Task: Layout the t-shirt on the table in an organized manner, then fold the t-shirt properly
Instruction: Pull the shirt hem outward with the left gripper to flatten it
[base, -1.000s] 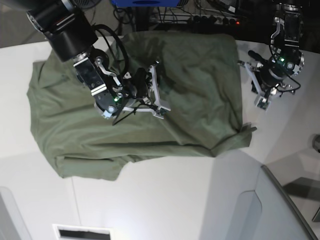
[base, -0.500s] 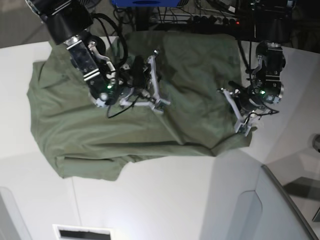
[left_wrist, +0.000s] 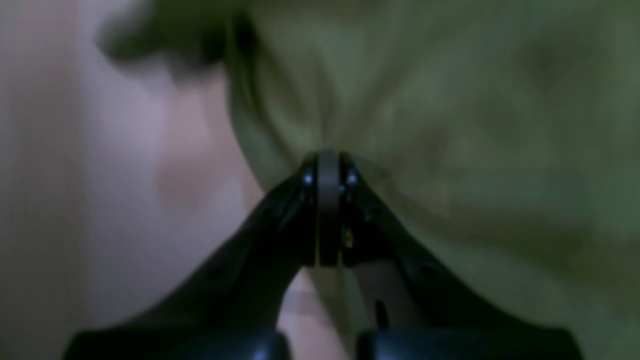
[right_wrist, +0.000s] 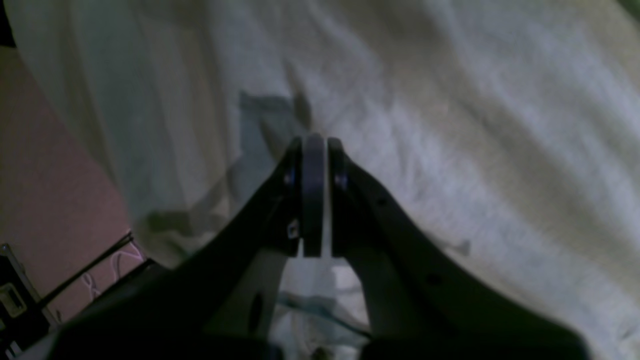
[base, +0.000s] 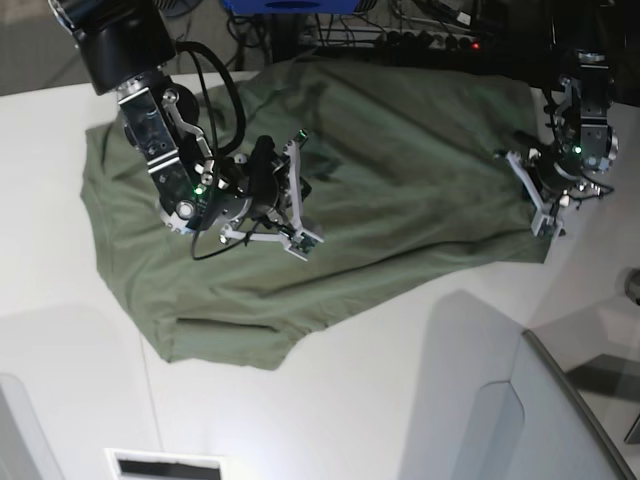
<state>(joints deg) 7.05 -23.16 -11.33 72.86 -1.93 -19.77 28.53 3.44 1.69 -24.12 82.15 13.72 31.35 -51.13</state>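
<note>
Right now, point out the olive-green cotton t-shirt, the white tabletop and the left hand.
olive-green cotton t-shirt (base: 400, 170), base view, on its spread middle.
white tabletop (base: 330, 410), base view, bare front surface.
left hand (left_wrist: 327, 165), left wrist view, closed tips pinching the shirt's edge.

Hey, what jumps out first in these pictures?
A big olive-green t-shirt sprawls rumpled across the white table. The left gripper pinches the shirt's edge at the base view's right. The right gripper, shut, is on the cloth near the middle.
</note>
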